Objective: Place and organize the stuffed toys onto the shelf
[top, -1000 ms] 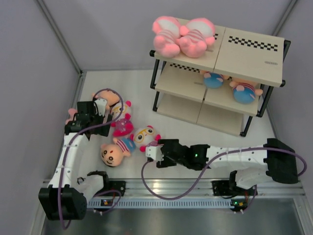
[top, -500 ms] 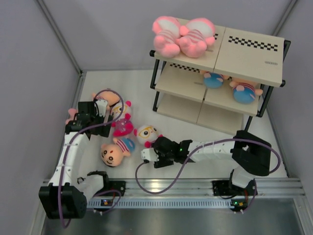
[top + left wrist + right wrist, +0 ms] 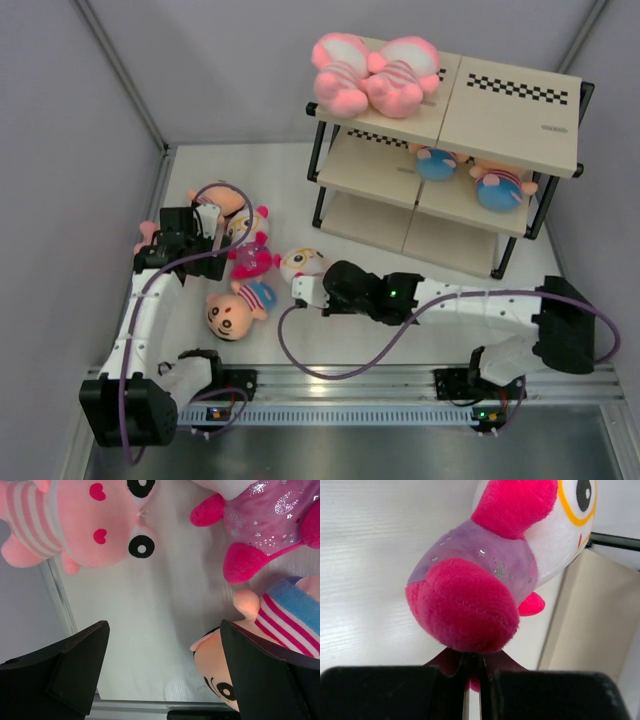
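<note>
1. Tan-headed doll (image 3: 228,314), blue striped shirt: lies on the table (image 3: 250,170), nearest the arm bases, not gripped by either arm.

2. Right gripper (image 3: 308,290): fingers pinched almost together on a small magenta fold at the lower end of the white-faced toy (image 3: 485,580). The toy hangs off the fingertips with its head toward the shelf (image 3: 520,110). A pinch on so little plush probably lets the toy swing during transport.

3. Left gripper (image 3: 164,630): fingers spread wide with nothing between them and bare table below. It hovers over the left cluster, likely picking its next toy.

4. Left cluster: pink toy (image 3: 90,520) with a striped body, close to the table's left edge. A magenta-bodied toy (image 3: 260,520) and the tan-headed doll lie just beside the gripper's other finger. There is little room on the wall side.

5. Shelf, far right:
   - Top tier: pink pair (image 3: 375,75) side by side on the left half; the right half shows bare board.
   - Middle tier: two blue-shirted dolls (image 3: 470,175).
   - Bottom board (image 3: 440,240): shows no toys, so it is probably the place for the magenta-bodied ones. Access is low and between the black posts, so the approach is tight.
</note>
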Available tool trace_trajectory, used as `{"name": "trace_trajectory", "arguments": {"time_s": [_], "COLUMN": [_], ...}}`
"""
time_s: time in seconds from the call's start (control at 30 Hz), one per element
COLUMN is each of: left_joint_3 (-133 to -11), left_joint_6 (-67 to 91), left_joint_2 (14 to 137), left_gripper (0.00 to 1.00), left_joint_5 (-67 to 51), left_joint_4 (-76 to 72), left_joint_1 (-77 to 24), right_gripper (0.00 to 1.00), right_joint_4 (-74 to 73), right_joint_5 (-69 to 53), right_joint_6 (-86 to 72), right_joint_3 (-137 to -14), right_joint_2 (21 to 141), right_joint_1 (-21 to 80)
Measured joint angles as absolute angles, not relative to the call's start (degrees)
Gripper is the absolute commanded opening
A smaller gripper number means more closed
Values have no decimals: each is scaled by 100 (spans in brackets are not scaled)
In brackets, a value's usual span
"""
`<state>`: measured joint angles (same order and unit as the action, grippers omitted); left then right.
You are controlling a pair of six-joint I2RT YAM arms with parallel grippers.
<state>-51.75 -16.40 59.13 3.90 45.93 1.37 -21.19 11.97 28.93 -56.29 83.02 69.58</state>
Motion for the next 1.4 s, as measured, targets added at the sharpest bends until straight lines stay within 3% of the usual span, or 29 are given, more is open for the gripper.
{"name": "trace_trajectory", "arguments": {"time_s": [0.27, 0.73, 0.97, 1.07, 1.1, 1.4], "left_joint_3": [-5175, -5175, -5175, -5175, -5175, -5175], "left_joint_6": [-1640, -1640, -1640, -1640, -1640, -1640], "left_joint_2": [5911, 5732, 5684, 5686, 5688, 5690], "left_gripper": [99, 99, 99, 99, 99, 99], "left_joint_5": [392, 399, 392, 390, 392, 392], "left_joint_4": [4595, 4674, 4678, 4678, 4678, 4678], "left_joint_1": [137, 137, 137, 137, 137, 137], "right_gripper": [0, 0, 0, 13, 23, 60], "right_joint_4": [-2674, -2484, -2180, -1942, -1859, -1514], "right_joint_5": [2257, 4143, 4639, 4866, 4941, 5238], "right_joint_6": [2641, 1568, 1415, 1424, 1433, 1588], "right_joint_3": [-5649, -7684, -7990, -7999, -8009, -8058], "right_joint_2": [7253, 10462, 11319, 11456, 11498, 11653], "right_joint_1": [6838, 5393, 5076, 5043, 5041, 5050]}}
